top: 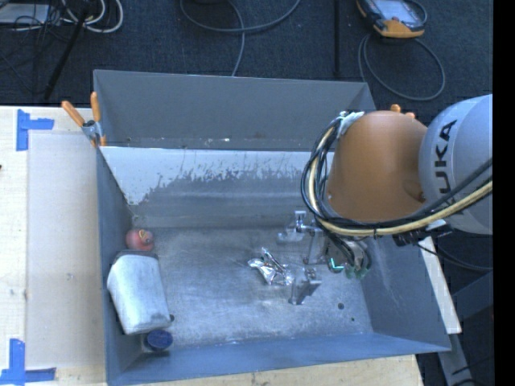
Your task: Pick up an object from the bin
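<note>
- Right of centre of the frame: end effector (pixel 299 260), lowered to the floor of the grey metal bin (pixel 233 103), just below the orange wrist cover (pixel 374 163); two metal fingers (pixel 303 289) set well apart, one nearer the upper edge of the frame, one nearer the lower; spread wide, with nothing between them.
- Mid-frame, on the bin floor: crumpled silvery foil piece (pixel 270 268), just beside the end effector on its left and outside the gap; contact with the lower finger cannot be told.
- Lower left, along the left wall: white rolled bundle (pixel 138 293), lying lengthwise; well apart from the end effector.
- Just above the bundle, against the left wall: small reddish round thing (pixel 141 240).
- Lower-left corner, just below the bundle: blue cap-like thing (pixel 158 341).
</note>
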### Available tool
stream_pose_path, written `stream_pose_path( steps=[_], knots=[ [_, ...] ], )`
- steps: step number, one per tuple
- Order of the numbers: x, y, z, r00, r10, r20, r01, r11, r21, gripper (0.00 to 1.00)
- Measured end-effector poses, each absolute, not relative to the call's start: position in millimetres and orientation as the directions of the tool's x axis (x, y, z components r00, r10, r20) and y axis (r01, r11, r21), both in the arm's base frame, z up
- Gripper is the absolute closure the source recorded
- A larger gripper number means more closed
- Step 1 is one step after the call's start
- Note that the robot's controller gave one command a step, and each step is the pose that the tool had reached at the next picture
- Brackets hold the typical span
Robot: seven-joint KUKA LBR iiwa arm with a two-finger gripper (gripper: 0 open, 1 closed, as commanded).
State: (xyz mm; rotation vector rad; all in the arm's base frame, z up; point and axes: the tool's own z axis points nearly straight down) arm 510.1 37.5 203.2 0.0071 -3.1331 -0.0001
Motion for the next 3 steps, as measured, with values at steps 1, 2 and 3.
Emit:
stream_pose_path(
  steps=[1,2,3],
  knots=[
    [503.4,37.8,80.2,-0.968,0.249,-0.011,0.249,0.968,0.005,0.0],
    [504.9,36.6,82.3,-0.968,0.252,-0.015,0.252,0.968,0.005,1.0],
    [491.9,41.1,215.8,-0.97,0.242,-0.006,0.242,0.97,0.003,1.0]
  ],
)
